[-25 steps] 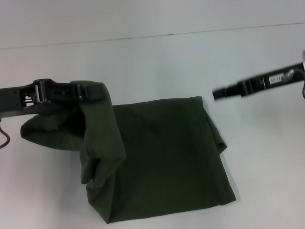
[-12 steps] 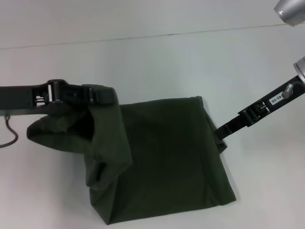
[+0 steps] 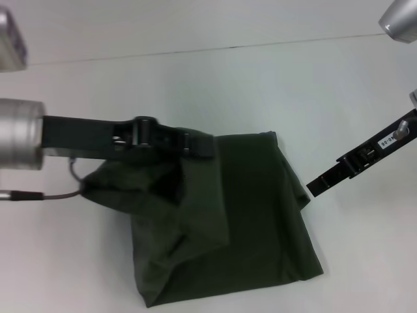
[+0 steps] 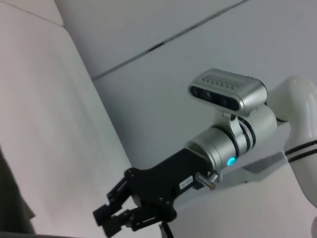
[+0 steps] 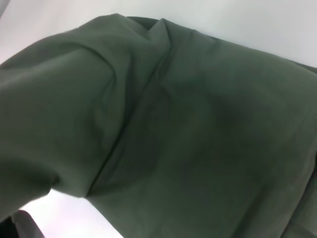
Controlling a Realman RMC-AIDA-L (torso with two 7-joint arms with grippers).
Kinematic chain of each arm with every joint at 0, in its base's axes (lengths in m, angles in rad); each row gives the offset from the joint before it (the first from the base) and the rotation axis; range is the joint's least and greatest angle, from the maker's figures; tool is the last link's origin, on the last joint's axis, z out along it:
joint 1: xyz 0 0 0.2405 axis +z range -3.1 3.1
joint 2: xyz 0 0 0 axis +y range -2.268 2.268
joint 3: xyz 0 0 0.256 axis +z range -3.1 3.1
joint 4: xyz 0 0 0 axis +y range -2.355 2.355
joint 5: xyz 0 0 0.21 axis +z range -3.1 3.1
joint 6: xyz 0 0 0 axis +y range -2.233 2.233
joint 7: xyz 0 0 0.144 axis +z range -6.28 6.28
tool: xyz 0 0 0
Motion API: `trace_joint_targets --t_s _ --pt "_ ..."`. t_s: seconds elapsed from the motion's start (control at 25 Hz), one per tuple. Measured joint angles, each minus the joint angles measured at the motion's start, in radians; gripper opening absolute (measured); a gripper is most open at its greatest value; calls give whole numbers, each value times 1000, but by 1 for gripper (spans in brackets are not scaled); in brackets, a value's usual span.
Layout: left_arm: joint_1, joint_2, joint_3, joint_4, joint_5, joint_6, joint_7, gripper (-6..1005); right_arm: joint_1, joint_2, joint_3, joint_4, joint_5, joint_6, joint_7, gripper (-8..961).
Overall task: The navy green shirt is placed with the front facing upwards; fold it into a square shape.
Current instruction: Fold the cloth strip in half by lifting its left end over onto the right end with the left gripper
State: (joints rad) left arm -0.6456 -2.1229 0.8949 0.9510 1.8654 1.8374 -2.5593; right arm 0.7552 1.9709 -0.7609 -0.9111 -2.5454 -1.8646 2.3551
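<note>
On the white bench's (image 3: 195,91) middle near edge, the head view shows the matte, soft navy green shirt (image 3: 254,215) lying roughly square. The left gripper (image 3: 207,147), clenched on its lifted left flap, has carried it further right. The right gripper (image 3: 316,185) hovers beside the shirt's right edge, slightly withdrawn; the left wrist view shows its jaws nearly closed, holding nothing. The right wrist view shows creased cloth.

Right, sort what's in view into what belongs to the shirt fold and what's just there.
Part of the job:
- navy green shirt
- left gripper, shut on a lifted flap of it
- right gripper, beside the shirt's right edge

Just there:
- white table, nothing else lying on it
</note>
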Motion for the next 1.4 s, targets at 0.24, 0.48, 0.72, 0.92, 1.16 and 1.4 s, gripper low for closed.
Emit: trace_joint_targets --t_s 0.24,0.48,0.72,0.92,1.16,1.4 --pt "-49 -31 33 -41 0 -30 12 31 3 -4 0 0 -12 1 3 226" --pt "-91 -41 79 -120 -12 -93 28 31 17 -4 0 -1 -56 3 4 226" --pt "-136 -45 123 -196 -40 -167 54 32 15 -2 -2 -1 -59 17 4 226" --pt "-198 -47 129 -307 -42 -213 95 31 12 -2 -11 11 -70 30 4 226" --pt "-225 -49 142 -373 -42 -255 126 31 17 -2 -15 32 -72 39 4 226" --pt "-259 -50 159 -446 -60 -291 161 32 20 -3 -18 40 -72 49 6 227"
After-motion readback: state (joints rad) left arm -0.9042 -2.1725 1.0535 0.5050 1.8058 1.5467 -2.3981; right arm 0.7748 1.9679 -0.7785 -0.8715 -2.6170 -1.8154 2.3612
